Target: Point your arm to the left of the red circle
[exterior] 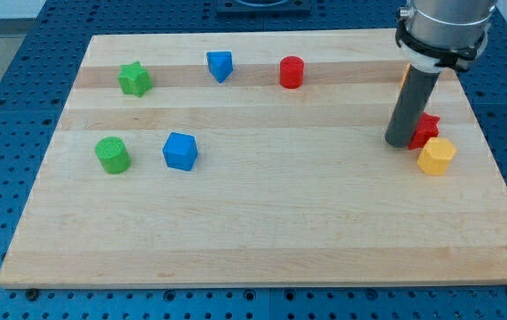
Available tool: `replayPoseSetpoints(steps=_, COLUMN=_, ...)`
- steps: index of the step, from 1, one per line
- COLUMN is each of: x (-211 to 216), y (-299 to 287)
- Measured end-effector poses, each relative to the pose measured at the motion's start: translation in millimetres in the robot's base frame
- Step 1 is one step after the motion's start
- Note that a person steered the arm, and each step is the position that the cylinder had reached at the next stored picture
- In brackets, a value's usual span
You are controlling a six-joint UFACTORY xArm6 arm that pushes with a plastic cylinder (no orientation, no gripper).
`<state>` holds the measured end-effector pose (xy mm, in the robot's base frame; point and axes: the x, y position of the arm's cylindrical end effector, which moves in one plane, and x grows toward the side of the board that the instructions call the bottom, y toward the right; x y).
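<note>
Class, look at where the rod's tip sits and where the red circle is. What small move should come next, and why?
Probably slide my tip toward the view's left and slightly up. It now rests at the view's right, against a partly hidden red block, well right of the red circle. The target spot lies between that circle and the blue block.

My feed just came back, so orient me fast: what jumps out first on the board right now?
My tip stands out most, at the view's right, against a red block whose shape it partly hides, with a yellow hexagon block just below. The red circle sits far off at the view's top centre, a blue block to its left. A green star, green cylinder and blue cube cluster at the view's left.
</note>
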<state>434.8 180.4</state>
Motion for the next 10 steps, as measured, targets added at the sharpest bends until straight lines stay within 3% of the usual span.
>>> replayPoseSetpoints(steps=2, x=-4, y=4)
replayPoseSetpoints(steps=5, x=-11, y=-142)
replayPoseSetpoints(steps=7, x=-74, y=-184)
replayPoseSetpoints(steps=8, x=-136, y=-177)
replayPoseSetpoints(steps=10, x=-148, y=-149)
